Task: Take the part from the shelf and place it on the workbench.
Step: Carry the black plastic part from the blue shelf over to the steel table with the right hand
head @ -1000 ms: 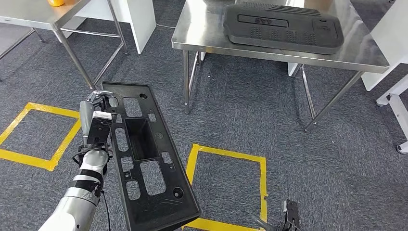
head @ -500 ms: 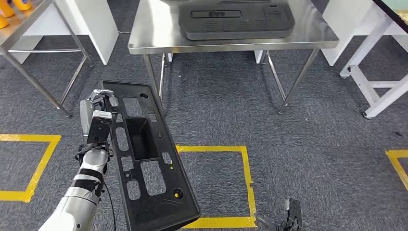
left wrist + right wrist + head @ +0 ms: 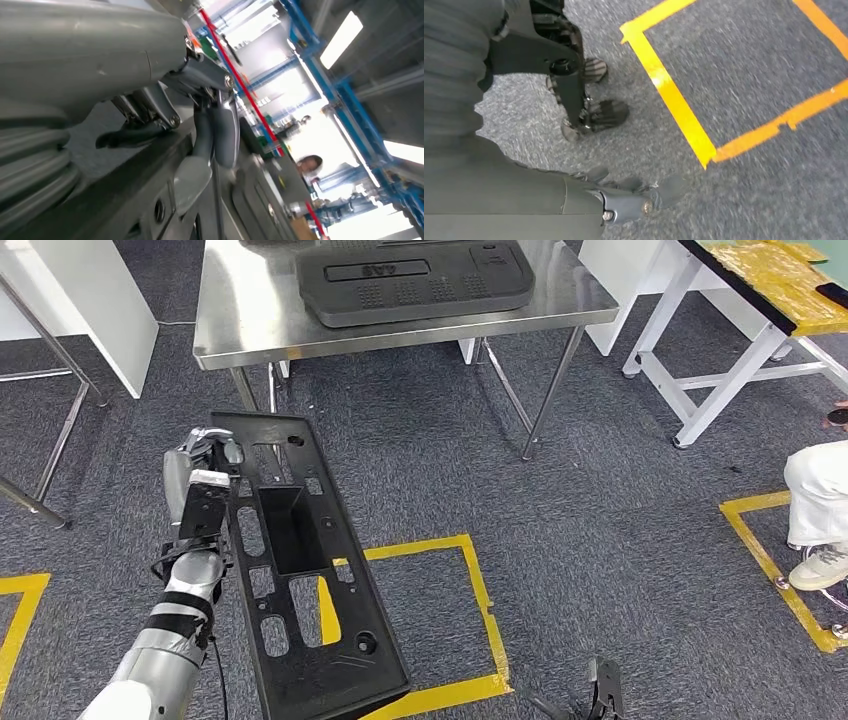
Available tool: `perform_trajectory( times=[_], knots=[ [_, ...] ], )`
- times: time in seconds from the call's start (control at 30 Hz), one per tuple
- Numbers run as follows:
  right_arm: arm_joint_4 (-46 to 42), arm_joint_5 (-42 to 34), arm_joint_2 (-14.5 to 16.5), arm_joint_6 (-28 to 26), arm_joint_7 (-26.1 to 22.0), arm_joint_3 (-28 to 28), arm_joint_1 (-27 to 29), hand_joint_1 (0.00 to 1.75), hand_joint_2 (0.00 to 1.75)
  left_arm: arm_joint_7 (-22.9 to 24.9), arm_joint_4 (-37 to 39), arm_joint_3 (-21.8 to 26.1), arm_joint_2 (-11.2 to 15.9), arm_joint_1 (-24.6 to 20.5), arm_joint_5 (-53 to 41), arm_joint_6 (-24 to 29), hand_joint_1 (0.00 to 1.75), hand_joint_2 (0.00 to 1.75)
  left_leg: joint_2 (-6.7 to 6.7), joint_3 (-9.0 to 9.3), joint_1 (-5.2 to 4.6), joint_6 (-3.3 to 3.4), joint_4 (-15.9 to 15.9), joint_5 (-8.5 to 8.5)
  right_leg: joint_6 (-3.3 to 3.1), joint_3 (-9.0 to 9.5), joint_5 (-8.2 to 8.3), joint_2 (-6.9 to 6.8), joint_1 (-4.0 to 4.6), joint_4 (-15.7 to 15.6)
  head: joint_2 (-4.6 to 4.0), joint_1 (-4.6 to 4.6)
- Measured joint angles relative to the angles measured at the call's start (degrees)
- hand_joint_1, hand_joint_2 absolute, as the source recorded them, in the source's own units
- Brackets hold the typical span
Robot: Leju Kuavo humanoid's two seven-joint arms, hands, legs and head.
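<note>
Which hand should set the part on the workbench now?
Left. The left hand already grips the black part by its edge, facing the steel workbench. The right hand hangs low by the floor, holding nothing.

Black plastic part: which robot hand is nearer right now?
Left. The left robot hand grips the black plastic part along its long edge, near the far end. The right robot hand hangs low beside it, apart, holding nothing.
</note>
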Motion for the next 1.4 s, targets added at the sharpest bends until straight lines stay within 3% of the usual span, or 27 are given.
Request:
perform_trajectory(
  times=[0.03, 0.07, 0.1, 0.13, 0.17, 0.23, 0.3, 0.43, 0.73, 0.87, 0.93, 1.03, 1.07, 1.1, 1.13, 1.17, 1.2, 1.23, 1.3, 1.4],
  knots=[
    [0.00, 0.03, 0.01, 0.01, -0.01, 0.00, -0.15, 0.00, 1.75, -0.01, 0.02, 0.00, 0.00, 0.00, -0.02, 0.03, 1.75, 1.75, 0.78, 0.04, -0.14, 0.28, -0.03, -0.07, -0.13, -2.12, -1.52, -1.59, 0.13, 4.08, 0.00, 0.22],
    [0.00, 0.07, 0.04, 0.01, -0.01, -0.01, -0.24, 0.00, 1.75, 0.02, 0.06, 0.00, 0.02, 0.01, -0.08, 0.08, 1.75, 1.75, 1.59, 0.06, -0.27, 0.41, -0.03, -0.15, -0.14, -4.13, -2.73, -2.32, 0.10, 7.93, 0.00, 0.27],
    [0.00, 0.16, 0.06, 0.00, -0.01, -0.01, -0.23, 0.00, 1.75, 0.07, 0.10, -0.01, 0.03, 0.02, -0.16, 0.14, 1.75, 1.75, 2.32, 0.09, -0.36, 0.49, -0.03, -0.22, -0.02, -5.45, -3.32, -2.62, 0.05, 10.35, 0.01, 0.27],
    [0.00, 0.35, 0.08, -0.09, -0.01, -0.02, -0.17, 0.00, 1.75, 0.12, 0.14, -0.01, 0.04, 0.02, -0.23, 0.16, 1.75, 1.75, 2.85, 0.13, -0.41, 0.51, -0.03, -0.30, 0.24, -5.63, -3.11, -2.74, 0.01, 10.61, 0.01, 0.29],
    [0.00, 0.72, 0.09, -0.28, -0.06, -0.02, -0.14, 0.00, 1.75, 0.17, 0.17, -0.02, 0.04, 0.00, -0.29, 0.09, 1.75, 1.75, 3.28, 0.20, -0.43, 0.45, -0.02, -0.39, 0.60, -4.35, -2.06, -2.85, -0.01, 8.22, 0.01, 0.29],
    [0.00, 1.55, 0.04, -0.67, -0.17, -0.01, -0.17, 0.00, 1.75, 0.21, 0.19, -0.08, 0.04, -0.11, -0.30, -0.31, 1.75, 1.75, 3.94, 0.37, -0.55, 0.13, -0.01, -0.63, 0.97, 0.48, 0.60, -3.50, 0.08, -0.18, 0.01, 0.33],
    [0.00, 2.00, -0.02, -0.71, -0.23, -0.02, -0.21, 0.00, 1.75, 0.13, 0.20, -0.17, 0.06, -0.27, -0.22, -0.85, 1.75, 1.75, 4.41, 0.48, -0.95, -0.29, 0.03, -0.97, 0.53, 3.79, 2.02, -4.03, 0.34, -5.55, 0.00, 0.29],
    [0.00, 2.38, 0.09, -0.55, -0.21, -0.02, -0.18, 0.00, 1.75, -0.28, 0.21, -0.24, 0.13, -0.23, -0.04, -1.86, 1.75, 1.75, 4.40, 0.87, -1.28, 1.06, -0.29, -1.05, 0.14, 4.41, 2.23, -3.94, 0.34, -6.19, 0.01, 0.18],
    [0.00, 3.16, 0.20, -0.54, -0.20, -0.07, -0.16, 0.00, 1.75, -0.47, 0.21, -0.32, 0.48, -0.14, -0.72, -2.63, 1.75, 1.75, 4.45, 1.15, -1.40, 0.72, -0.69, -1.00, -0.04, 4.51, 2.12, -3.81, 0.29, -6.15, 0.01, 0.21],
    [-0.01, 3.55, 0.21, -0.54, -0.20, -0.16, -0.22, 0.00, 1.75, -0.47, 0.17, -0.33, 0.62, -0.12, -1.05, -2.63, 1.75, 1.75, 4.40, 1.36, -1.58, 0.69, -0.97, -0.87, 0.27, 4.62, 2.19, -3.87, 0.02, -6.34, 0.00, 0.19],
    [-0.02, 3.69, 0.22, -0.55, -0.20, -0.22, -0.26, 0.00, 1.75, -0.48, 0.08, -0.35, 0.66, -0.23, -1.10, -2.63, 1.75, 1.75, 4.40, 1.91, -1.14, 0.84, -1.60, -0.56, 0.43, 3.76, 1.34, -3.75, 0.02, -4.64, 0.01, 0.28],
    [-0.02, 3.83, 0.21, -0.57, -0.20, -0.43, -0.21, 0.00, 1.75, -0.49, 0.04, -0.39, 0.69, -0.25, -1.12, -2.74, 1.75, 1.75, 4.39, 2.23, -0.82, 0.97, -1.86, -0.42, 0.47, -1.56, -2.33, -3.52, -0.13, 5.76, 0.02, 0.49],
    [-0.02, 3.85, 0.20, -0.59, -0.20, -0.49, -0.16, 0.00, 1.75, -0.48, 0.04, -0.40, 0.69, -0.16, -1.12, -2.78, 1.75, 1.75, 4.36, 2.25, -0.80, 0.93, -1.85, -0.47, 0.66, -3.40, -3.08, -3.50, -0.22, 8.86, 0.01, 0.50],
    [-0.02, 3.90, 0.19, -0.61, -0.20, -0.55, -0.11, 0.00, 1.75, -0.46, 0.04, -0.40, 0.69, -0.07, -1.12, -2.81, 1.75, 1.75, 4.31, 2.29, -0.75, 0.85, -1.84, -0.56, 1.01, -4.37, -3.01, -3.50, -0.32, 10.05, 0.01, 0.50],
    [-0.02, 3.97, 0.16, -0.62, -0.20, -0.61, -0.09, 0.00, 1.75, -0.45, 0.04, -0.41, 0.69, -0.02, -1.12, -2.83, 1.75, 1.75, 4.25, 2.40, -0.66, 0.68, -1.82, -0.69, 1.51, -4.11, -2.04, -3.52, -0.46, 8.84, 0.01, 0.50],
    [-0.02, 4.05, 0.14, -0.63, -0.20, -0.70, -0.09, 0.00, 1.75, -0.44, 0.04, -0.41, 0.69, 0.00, -1.12, -2.85, 1.75, 1.75, 4.20, 2.60, -0.52, 0.42, -1.81, -0.87, 2.06, -2.66, -0.38, -3.61, -0.60, 5.44, 0.01, 0.50],
    [-0.02, 4.13, 0.11, -0.64, -0.20, -0.80, -0.11, 0.00, 1.75, -0.42, 0.04, -0.41, 0.69, 0.00, -1.12, -2.86, 1.75, 1.75, 4.17, 2.86, -0.42, 0.05, -1.79, -1.13, 2.53, -0.57, 1.34, -3.97, -0.73, 0.91, 0.01, 0.53],
    [-0.02, 4.19, 0.13, -0.66, -0.20, -0.88, -0.15, 0.00, 1.75, -0.41, 0.04, -0.41, 0.70, -0.03, -1.12, -2.87, 1.75, 1.75, 4.15, 3.05, -0.48, -0.38, -1.77, -1.42, 2.60, 1.44, 2.58, -4.17, -0.64, -2.88, 0.00, 0.60],
    [-0.02, 4.32, 0.19, -0.71, -0.20, -0.99, -0.21, 0.00, 1.75, -0.37, 0.04, -0.43, 0.72, -0.08, -1.13, -2.91, 1.75, 1.75, 4.13, 3.28, -0.79, -1.14, -1.81, -1.86, 1.58, 3.49, 3.21, -4.25, -0.31, -6.45, 0.01, 0.66],
    [-0.02, 4.46, 0.21, -0.79, -0.19, -1.06, -0.19, 0.00, 1.75, -0.33, 0.03, -0.45, 0.73, -0.10, -1.13, -2.96, 1.75, 1.75, 4.09, 3.61, -0.68, -1.95, -1.81, -2.57, -0.33, 3.88, 2.56, -3.47, -0.26, -6.21, 0.01, 0.53]
  ],
)
